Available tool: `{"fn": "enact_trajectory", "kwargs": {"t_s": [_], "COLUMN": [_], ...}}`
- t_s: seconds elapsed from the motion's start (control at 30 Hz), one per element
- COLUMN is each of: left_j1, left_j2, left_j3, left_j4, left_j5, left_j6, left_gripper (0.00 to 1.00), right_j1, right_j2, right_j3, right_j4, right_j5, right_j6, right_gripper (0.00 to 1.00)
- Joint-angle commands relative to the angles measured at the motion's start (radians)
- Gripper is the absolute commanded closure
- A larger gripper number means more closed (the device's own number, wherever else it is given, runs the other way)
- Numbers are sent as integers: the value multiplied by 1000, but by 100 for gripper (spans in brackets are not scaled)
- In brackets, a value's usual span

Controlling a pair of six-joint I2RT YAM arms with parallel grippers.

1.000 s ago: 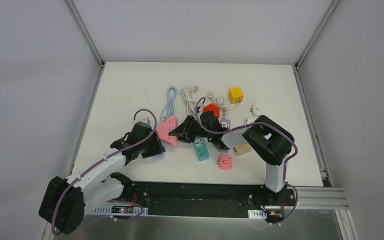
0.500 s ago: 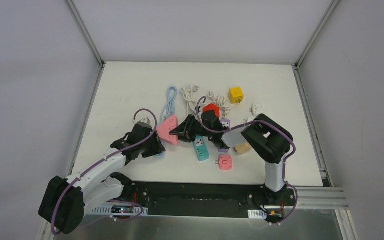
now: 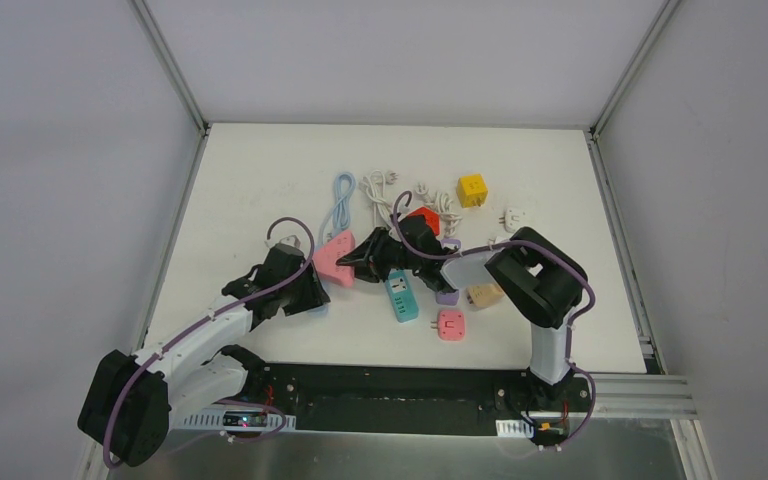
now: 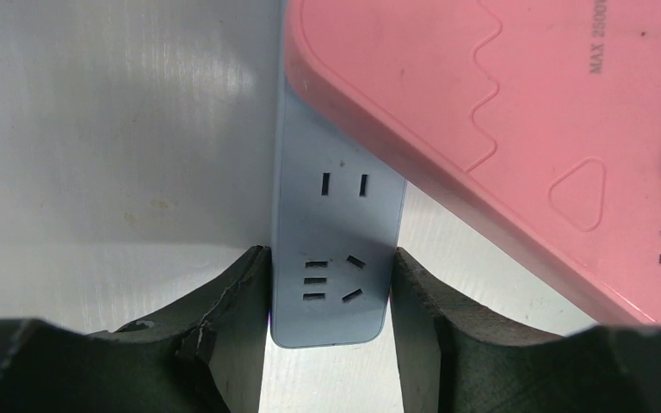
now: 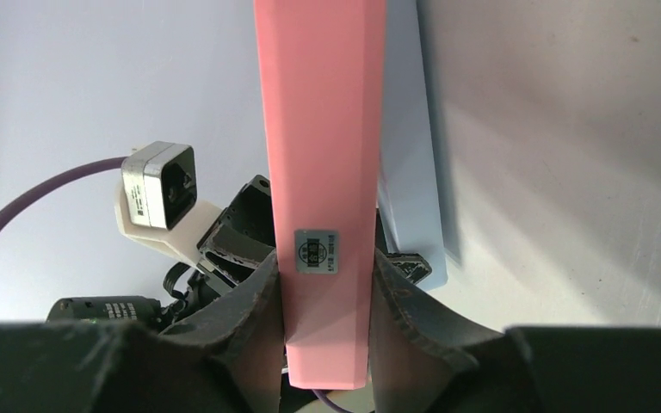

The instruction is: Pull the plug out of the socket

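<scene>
From above, the two arms meet left of the middle of the white table (image 3: pixel 260 180). The pink triangular plastic adapter (image 3: pixel 332 258) sits between them, but the black wrists cover most of where they take hold.

The left wrist camera makes it plain. The left gripper (image 4: pixel 331 288) is clamped on the near end of a pale blue plastic power strip (image 4: pixel 336 232), with a finger (image 4: pixel 239 297) pressed to each long side. The pink adapter lies across the strip's far part and covers it.

The right wrist camera sees the adapter edge-on, as a tall pink slab with a small label. The right gripper (image 5: pixel 327 288) has it pinched between its pads (image 5: pixel 262 297). The blue strip lies flat against one broad face of the adapter, and behind them is the left arm's boxy wrist camera (image 5: pixel 159 196) with its purple cable.

Whether the adapter's pins sit in the strip I cannot tell, since that joint is hidden in every view. Overhead, the strip itself is hardly visible under the left gripper.

The overhead view takes in the rest:
- a teal power strip (image 3: pixel 402 297)
- a small pink square socket (image 3: pixel 450 325)
- a yellow cube (image 3: pixel 472 189)
- a red block (image 3: pixel 422 216), half behind the right arm
- coiled white cords (image 3: pixel 380 190)
- a light blue cable (image 3: pixel 342 195) farther back
</scene>
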Motion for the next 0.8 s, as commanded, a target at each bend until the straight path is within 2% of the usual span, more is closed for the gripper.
{"fn": "enact_trajectory", "kwargs": {"t_s": [0.0, 0.13, 0.23, 0.37, 0.5, 0.63, 0.77], "left_j1": [3, 4, 4, 3, 4, 4, 3], "left_j2": [18, 12, 10, 16, 22, 25, 19], "left_j3": [-6, -7, -8, -11, -14, -13, -15], "left_j4": [-95, -97, -98, -96, -89, -88, -91], "left_j5": [-61, -59, -63, -66, -66, -64, -65], "left_j6": [-15, -16, -13, -13, -14, -14, -16], "left_gripper": [79, 79, 79, 80, 80, 80, 80], "right_j1": [-25, -29, -25, -2, 18, 11, -25], "right_j2": [-58, -81, -103, -161, -181, -175, -136], "right_j3": [37, 0, 1, 26, 55, 70, 121], "right_j4": [-32, 58, 126, 40, -39, -86, -205], "right_j5": [64, 95, 80, 111, 136, 167, 113], "right_j6": [75, 54, -38, -224, -342, -300, -91], "right_gripper": [100, 100, 100, 100, 100, 100, 100]}}
